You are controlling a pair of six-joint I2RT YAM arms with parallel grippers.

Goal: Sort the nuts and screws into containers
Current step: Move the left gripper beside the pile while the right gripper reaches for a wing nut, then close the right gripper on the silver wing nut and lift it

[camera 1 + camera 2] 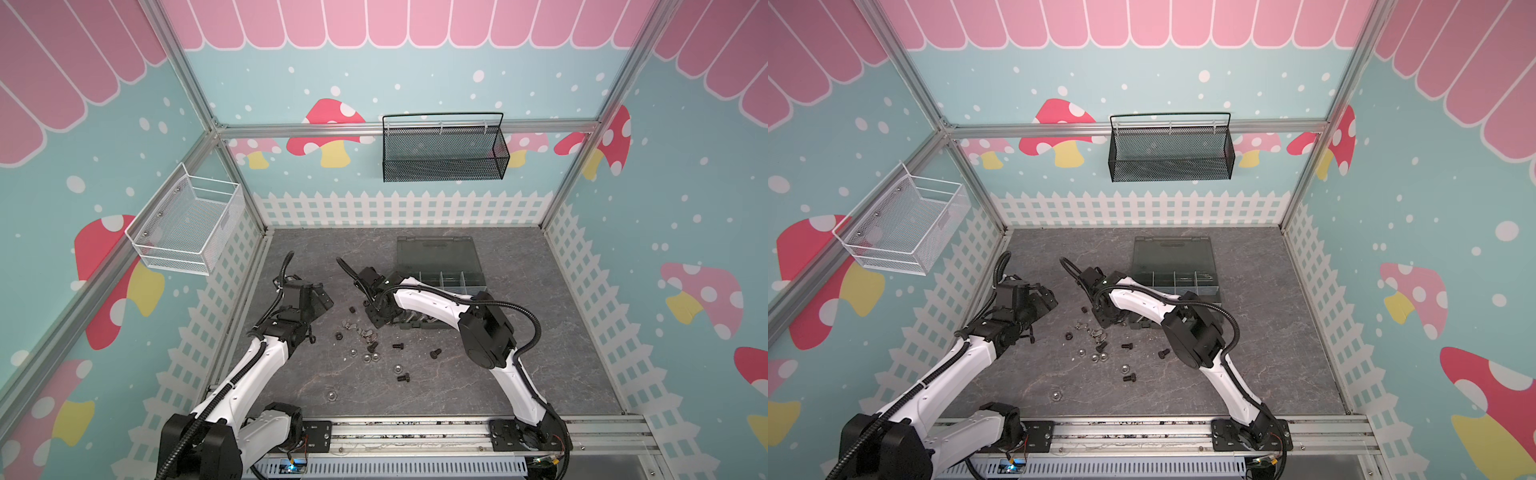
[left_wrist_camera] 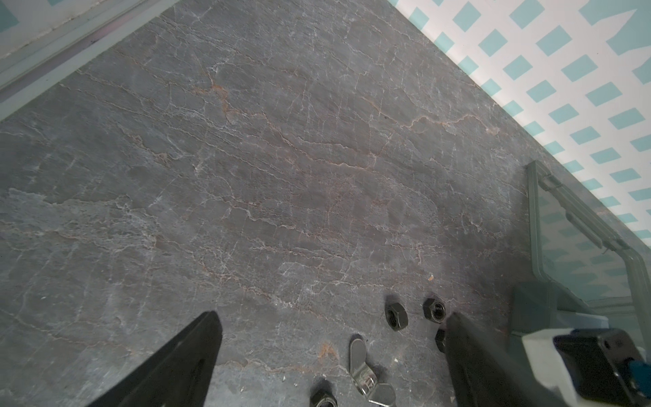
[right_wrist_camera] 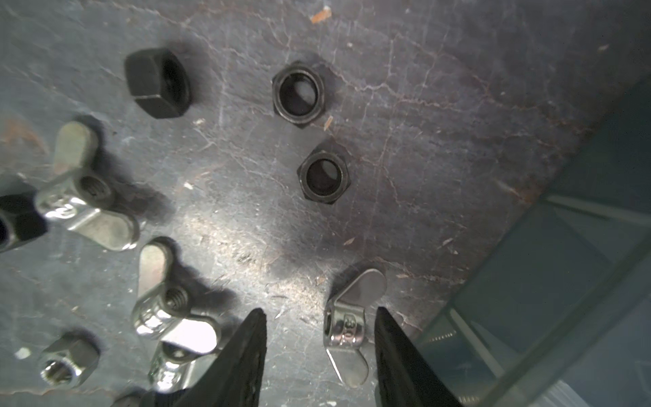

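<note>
Silver wing nut (image 3: 343,327) lies on grey desk (image 3: 440,105) beside the organizer box (image 3: 563,282), between parted jaws of the right claw (image 3: 320,312). Black hex nuts (image 3: 322,178) lie near it. Left claw (image 2: 333,317) hovers, spread wide.

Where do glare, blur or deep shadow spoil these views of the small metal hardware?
Right wrist view: glare blows out a wing of the shiny silver wing nut; the dark grey translucent organizer box is soft, the black hex nuts sharp. Left wrist view: even light, grey stone-patterned tabletop crisp. In both top views: scattered screws and nuts too small to tell apart.
</note>
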